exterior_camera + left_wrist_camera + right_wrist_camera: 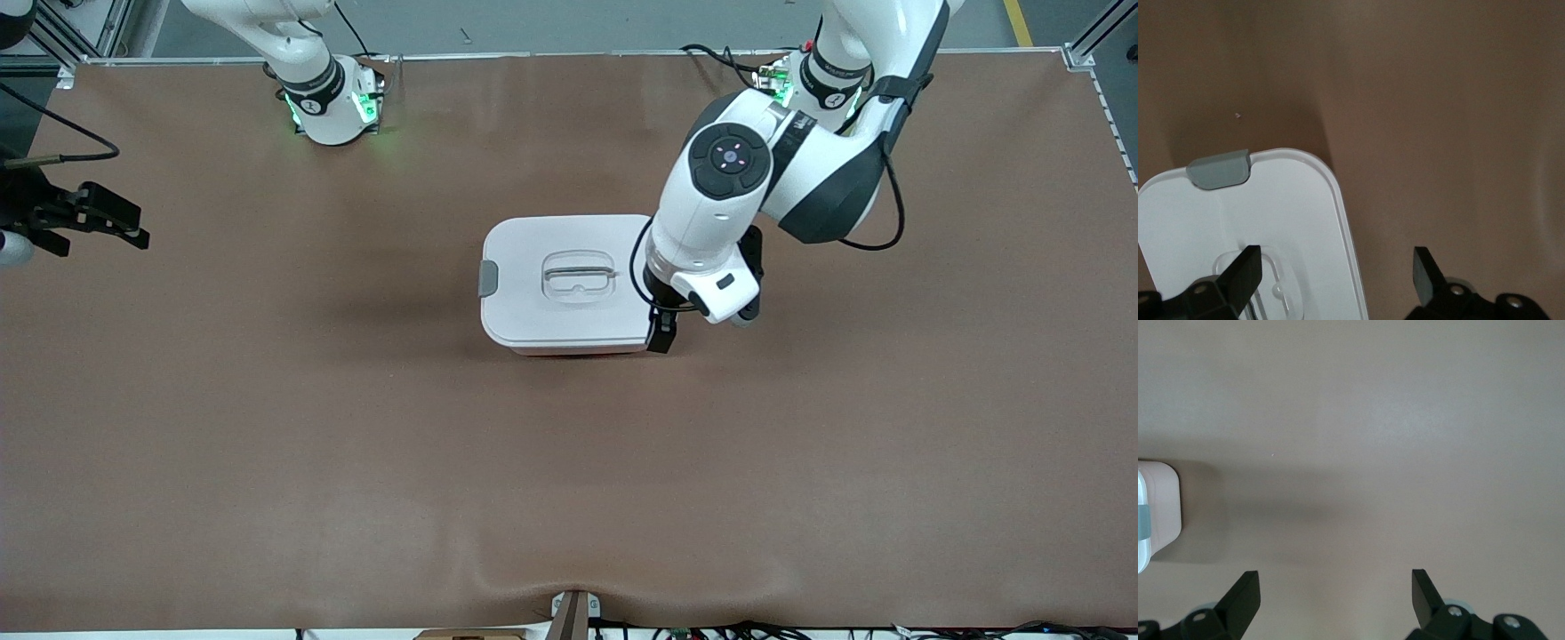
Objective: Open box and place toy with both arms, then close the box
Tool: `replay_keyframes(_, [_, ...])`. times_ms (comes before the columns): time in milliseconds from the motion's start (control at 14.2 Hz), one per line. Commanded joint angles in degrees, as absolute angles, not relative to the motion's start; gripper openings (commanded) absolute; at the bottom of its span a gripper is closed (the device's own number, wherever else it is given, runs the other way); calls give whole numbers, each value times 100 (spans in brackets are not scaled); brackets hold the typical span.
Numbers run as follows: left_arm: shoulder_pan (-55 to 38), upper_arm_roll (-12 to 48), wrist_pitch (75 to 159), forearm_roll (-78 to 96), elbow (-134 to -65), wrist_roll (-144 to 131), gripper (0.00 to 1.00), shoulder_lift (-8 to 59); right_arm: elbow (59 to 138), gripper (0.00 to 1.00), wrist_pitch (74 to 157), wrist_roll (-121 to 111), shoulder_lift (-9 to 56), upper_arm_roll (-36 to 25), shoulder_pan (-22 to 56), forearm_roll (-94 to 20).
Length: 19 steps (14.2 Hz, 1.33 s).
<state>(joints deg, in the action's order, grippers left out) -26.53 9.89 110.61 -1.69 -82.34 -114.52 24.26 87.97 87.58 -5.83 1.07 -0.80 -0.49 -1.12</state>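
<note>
Resting lidded on the bench (267, 427): box (560, 284). Left end effector (1335, 270) spread over its end; right end effector (1335, 590) spread, waiting.

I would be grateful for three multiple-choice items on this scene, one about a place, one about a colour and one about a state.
1. Where is the left hand?
A. Over the end of the box nearest the left arm's base
B. Over the end clip facing the right arm's end of the table
C. Over bare table, away from the box

2. What colour is the box's lid?
A. Black
B. White
C. Green

3. How is the box now?
A. Lid off
B. Tipped on its side
C. Lid on

Answers:
1 A, the left arm reaches down over that end.
2 B, the lid is white with a grey end clip.
3 C, the lid covers the tub while the right hand waits, open, at the right arm's end of the table.
</note>
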Motion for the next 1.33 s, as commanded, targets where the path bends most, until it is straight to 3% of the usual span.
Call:
replay_keyframes(0, [-2339, 1028, 10847, -264, -8253, -10752, 100, 2145, 8772, 100, 8710, -580, 70, -61, -79, -44])
replay_keyframes(351, [-1723, 1037, 10319, -255, -8253, -8968, 100, 1934, 8771, 100, 8605, -29, 62, -70, -88, -140])
replay_keyframes(1263, [-115, 1213, 10310, -176, -8244, -6434, 100, 1521, 8763, 100, 8455, -9, 53, -44, -62, -211])
